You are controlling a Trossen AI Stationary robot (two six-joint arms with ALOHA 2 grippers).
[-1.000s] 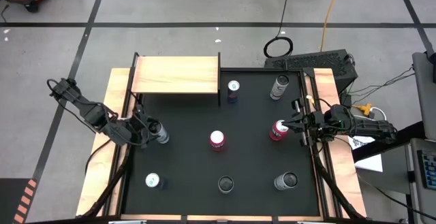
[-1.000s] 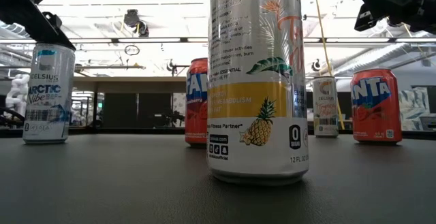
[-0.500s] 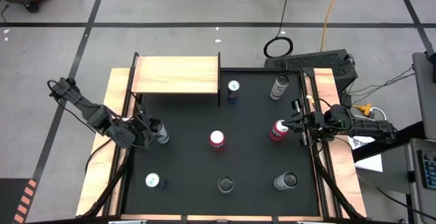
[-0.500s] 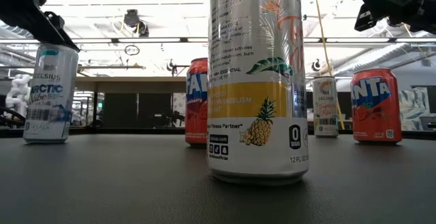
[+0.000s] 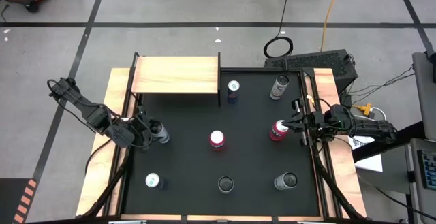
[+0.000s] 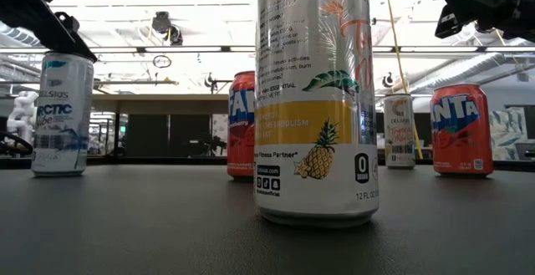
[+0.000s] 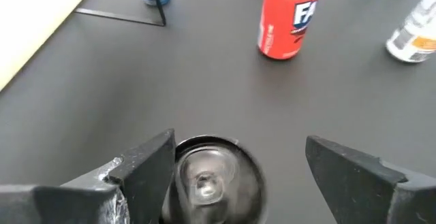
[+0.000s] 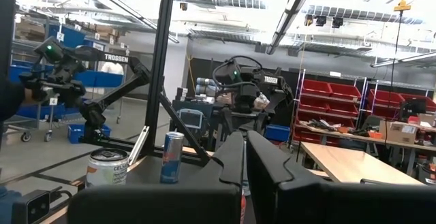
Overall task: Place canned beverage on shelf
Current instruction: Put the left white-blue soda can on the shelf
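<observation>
Left claw (image 5: pixel 151 131) at desk's 9 o'clock, fingers apart around silver can (image 5: pixel 161 135), not clamped. Right claw (image 5: pixel 298 123) pressed together at 3 o'clock beside red can (image 5: pixel 278 129). Shelf (image 5: pixel 176 74) at 11 o'clock.

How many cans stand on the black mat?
8: silver can between the left gripper's fingers, blue, far-right silver, two red, three near edge.

No cans stand in the way; the shelf top is bare.

The shelf (image 5: pixel 176 74) has a wide, flat top with nothing on it. Just beside its right edge stands a blue can (image 5: pixel 233 90). Between the shelf and the silver can (image 5: pixel 161 133) in the left gripper's (image 5: pixel 151 133) wide-spread fingers, the black mat (image 5: pixel 184 149) lies bare.
</observation>
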